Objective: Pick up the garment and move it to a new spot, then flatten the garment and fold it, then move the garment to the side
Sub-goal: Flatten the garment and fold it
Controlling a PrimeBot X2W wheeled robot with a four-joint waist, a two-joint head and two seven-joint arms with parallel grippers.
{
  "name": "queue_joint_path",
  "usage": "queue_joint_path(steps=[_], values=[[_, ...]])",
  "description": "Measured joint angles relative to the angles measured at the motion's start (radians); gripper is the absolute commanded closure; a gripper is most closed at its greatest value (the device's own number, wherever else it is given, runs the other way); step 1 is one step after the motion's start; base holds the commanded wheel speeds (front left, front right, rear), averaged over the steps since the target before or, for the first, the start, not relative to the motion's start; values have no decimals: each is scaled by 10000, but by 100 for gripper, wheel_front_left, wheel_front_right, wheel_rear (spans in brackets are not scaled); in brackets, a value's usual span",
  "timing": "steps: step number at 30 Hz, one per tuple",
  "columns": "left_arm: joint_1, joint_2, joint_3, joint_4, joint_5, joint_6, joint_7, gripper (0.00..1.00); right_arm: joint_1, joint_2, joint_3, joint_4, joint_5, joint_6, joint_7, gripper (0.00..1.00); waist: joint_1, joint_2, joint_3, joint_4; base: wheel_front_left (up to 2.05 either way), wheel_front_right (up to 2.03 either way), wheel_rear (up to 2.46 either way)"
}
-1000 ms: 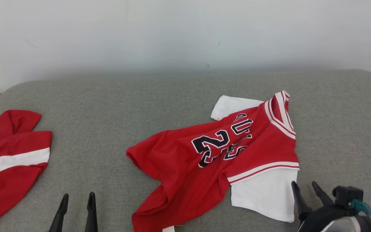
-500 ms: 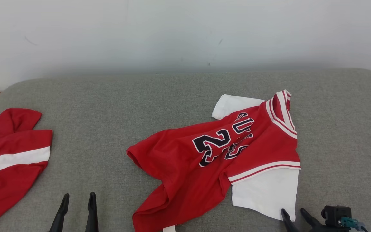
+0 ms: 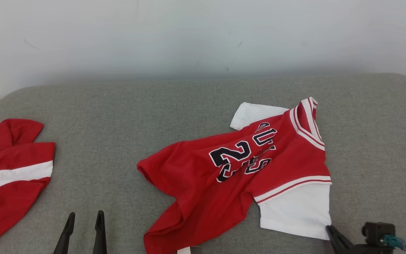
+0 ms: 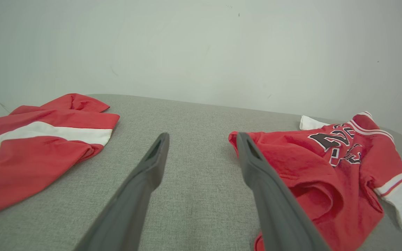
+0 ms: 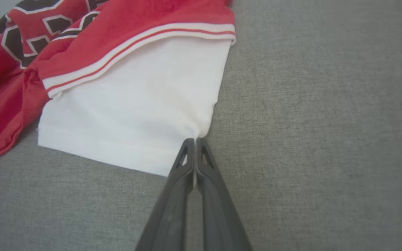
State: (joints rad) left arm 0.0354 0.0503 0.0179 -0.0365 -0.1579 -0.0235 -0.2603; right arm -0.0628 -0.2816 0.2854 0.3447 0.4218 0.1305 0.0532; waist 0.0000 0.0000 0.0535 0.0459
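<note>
The garment (image 3: 203, 180), a red jersey with black white-edged number and letters, lies crumpled on the grey cushion, right of centre. Its near white sleeve (image 5: 134, 101) spreads flat toward me. My right gripper (image 3: 330, 229) sits at the sleeve's near right corner, and in the right wrist view its two fingers are pressed together, shut on that corner of white cloth (image 5: 194, 141). Low at the left, my left gripper (image 3: 85, 216) stands open over bare cushion, with the jersey's red hem (image 4: 312, 164) just right of its fingers.
A second red cloth with a white stripe (image 3: 9, 169) lies at the cushion's left edge, also seen as the striped red cloth (image 4: 30, 146) from the left wrist. The grey cushion (image 3: 118, 116) ends at a pale wall behind. Bare cushion (image 5: 326, 122) lies right of the sleeve.
My right gripper dropped back to the sleeve's near right corner and shut on it. That corner has shifted slightly right. The left gripper has stayed put.
</note>
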Motion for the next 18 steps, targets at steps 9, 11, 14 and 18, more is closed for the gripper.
queue_joint_path(steps=[9, 11, 14, 18], values=[[34, 0, 2, 31, -2, 10, 0, 0, 962, -491, -443, -1103, 178, 0, 594, 100, 0, 0, -155, -175, 0, 0, 0], [50, 0, 10, 33, -2, 31, 0, 0, 1095, -539, -476, -1264, 211, 0, 717, 100, 0, 1, -176, -224, 0, 0, 0], [60, 0, 12, 38, -2, 31, 0, 0, 1174, -525, -583, -1417, 150, 0, 686, 3, 0, 0, -213, -286, 0, 0, 0], [72, 0, 21, 50, -2, 17, 0, 0, 1173, -443, -750, -1569, -157, 0, 449, 0, 0, 0, -284, -336, 0, 0, 0]])
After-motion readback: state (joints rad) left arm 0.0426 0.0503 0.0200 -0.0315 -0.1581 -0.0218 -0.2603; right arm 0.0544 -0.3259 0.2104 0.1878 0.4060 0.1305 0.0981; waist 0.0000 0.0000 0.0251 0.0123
